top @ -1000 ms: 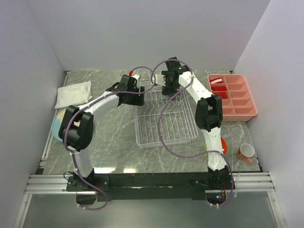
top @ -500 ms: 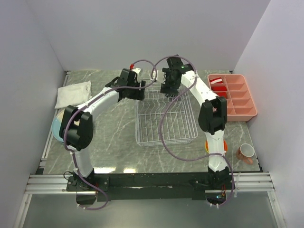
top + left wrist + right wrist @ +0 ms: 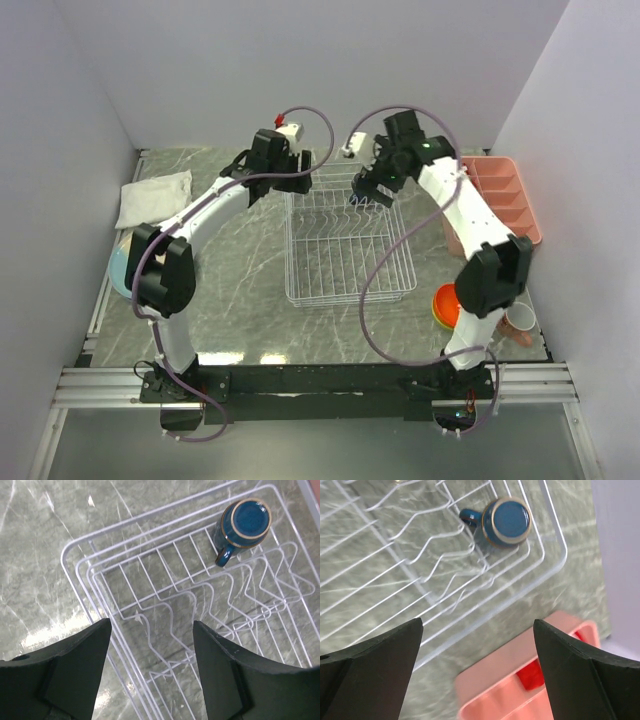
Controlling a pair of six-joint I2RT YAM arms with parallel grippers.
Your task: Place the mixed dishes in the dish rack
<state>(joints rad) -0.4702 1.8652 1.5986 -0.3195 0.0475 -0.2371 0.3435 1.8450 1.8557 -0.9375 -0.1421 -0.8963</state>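
Sensibly, the small dark blue mug (image 3: 506, 521) sits in the dish rack's (image 3: 345, 250) 1 o'clock corner, probably leaving the prongs (image 3: 165, 610) free for plates (image 3: 118, 268). Above it, the left end effector (image 3: 152, 630) and right end effector (image 3: 477, 630) hover, both spread open, holding nothing.

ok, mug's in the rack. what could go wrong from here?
The mug sits in a corner of the rack; the next dish could knock it. The right arm's cable loops over the rack and could snag a prong. Its elbow could bump the orange bowl beside it.
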